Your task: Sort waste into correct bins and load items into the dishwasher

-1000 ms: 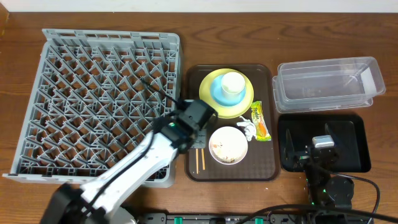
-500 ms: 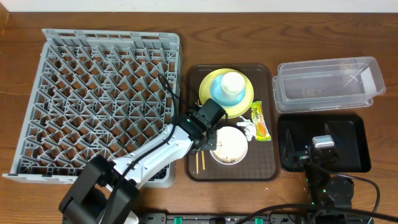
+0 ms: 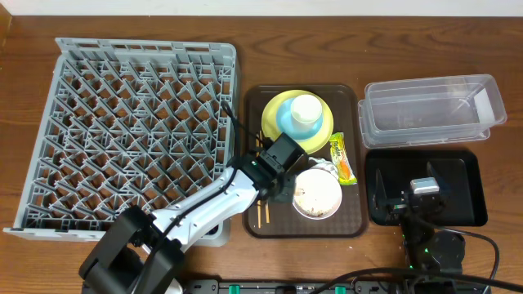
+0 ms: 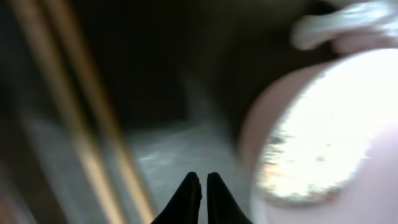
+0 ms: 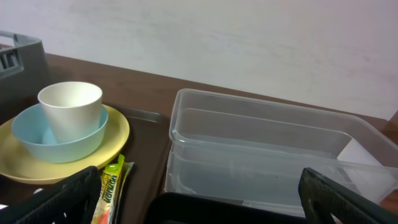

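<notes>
Five items: none loaded; all sit on the brown serving tray at table centre.
dish rack: 9 o'clock side of the table; grey plastic, square, lattice floor, low walls; holds nothing.
yellow-green plate: 12 o'clock of the serving tray; flat, round, glossy.
light blue bowl: on the plate; smooth, shallow.
white cup: upright inside the blue bowl; small, plain.
white bowl: 5 o'clock of the serving tray; round, smooth, soiled inside.
food scraps: beige, crumbly, speckled over the white bowl's inside.
chopsticks: 7 o'clock of the serving tray; thin wooden pair, lying side by side.
wrapper: 3 o'clock of the serving tray; yellow-green, shiny film, lying flat.
tissue: crumpled white; only a scrap shows between white bowl and wrapper.
clear tub: 2 o'clock of the table; rigid see-through plastic, rectangular; no waste seen in it.
black tray: 4 o'clock of the table; shallow, matte; no waste seen, part hidden by the arm.
left gripper: low over the serving tray, just beside the white bowl's 10 o'clock rim; fingertips pinched almost together, nothing between; contact with the bowl cannot be told, wrist view blurred.
right gripper: over the black tray; fingers spread wide, carrying nothing.
progress: judged at the very start; every piece of waste to bin, every dish to rack.
</notes>
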Tool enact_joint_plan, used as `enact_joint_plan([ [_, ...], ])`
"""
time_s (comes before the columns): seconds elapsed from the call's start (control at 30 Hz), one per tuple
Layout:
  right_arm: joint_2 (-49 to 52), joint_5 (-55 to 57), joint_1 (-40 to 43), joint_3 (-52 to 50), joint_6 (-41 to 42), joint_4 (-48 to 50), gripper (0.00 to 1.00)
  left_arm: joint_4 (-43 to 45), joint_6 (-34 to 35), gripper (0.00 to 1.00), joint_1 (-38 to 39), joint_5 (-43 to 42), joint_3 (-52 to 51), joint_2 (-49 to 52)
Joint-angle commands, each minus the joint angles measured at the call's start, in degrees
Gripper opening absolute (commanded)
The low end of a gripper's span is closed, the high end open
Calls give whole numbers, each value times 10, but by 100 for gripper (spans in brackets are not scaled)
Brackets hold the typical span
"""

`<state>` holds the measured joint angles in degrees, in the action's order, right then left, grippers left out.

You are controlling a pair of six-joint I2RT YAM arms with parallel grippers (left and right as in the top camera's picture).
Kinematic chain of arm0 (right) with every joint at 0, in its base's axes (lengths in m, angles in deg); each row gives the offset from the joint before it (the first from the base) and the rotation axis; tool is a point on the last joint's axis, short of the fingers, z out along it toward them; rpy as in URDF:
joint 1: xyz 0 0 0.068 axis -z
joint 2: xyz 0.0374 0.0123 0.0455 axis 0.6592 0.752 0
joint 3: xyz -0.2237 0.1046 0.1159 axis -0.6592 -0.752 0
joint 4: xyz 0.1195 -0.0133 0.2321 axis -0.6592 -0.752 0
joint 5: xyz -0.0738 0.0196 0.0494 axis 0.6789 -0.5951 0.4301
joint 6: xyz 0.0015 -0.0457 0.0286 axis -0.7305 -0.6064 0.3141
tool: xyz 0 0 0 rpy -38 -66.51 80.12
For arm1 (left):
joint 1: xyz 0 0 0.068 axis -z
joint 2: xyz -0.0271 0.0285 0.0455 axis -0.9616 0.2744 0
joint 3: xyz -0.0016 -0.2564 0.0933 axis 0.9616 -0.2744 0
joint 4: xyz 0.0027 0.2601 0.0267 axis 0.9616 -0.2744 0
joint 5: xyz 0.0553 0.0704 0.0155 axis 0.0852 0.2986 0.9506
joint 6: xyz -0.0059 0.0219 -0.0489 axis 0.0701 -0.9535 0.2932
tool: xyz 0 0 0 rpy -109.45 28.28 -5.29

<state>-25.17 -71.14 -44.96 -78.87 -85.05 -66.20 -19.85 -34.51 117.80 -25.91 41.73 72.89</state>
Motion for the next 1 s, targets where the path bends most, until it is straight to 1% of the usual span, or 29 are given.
enact_joint_plan([
  [0.0,-1,-1,-3,-1,-3,-3,99,-27,16,9,-7,115,-1,-11],
  [0.07,-1,-1,-3,-1,-3,-3,99,-39,28,9,-7,139,-1,-14],
  [0.2,-1,-1,-3,-1,-3,-3,99,-45,27,13,-7,141,-2,-12],
  [0.3,-1,-1,-3,-1,-3,-3,99,-51,30,15,-7,165,-2,-7],
  [0.37,-1,-1,-3,-1,-3,-3,99,-49,30,16,-7,165,-2,-1],
  [0.97,-1,-1,-3,-1,-3,-3,99,-30,64,16,-6,168,-2,80],
])
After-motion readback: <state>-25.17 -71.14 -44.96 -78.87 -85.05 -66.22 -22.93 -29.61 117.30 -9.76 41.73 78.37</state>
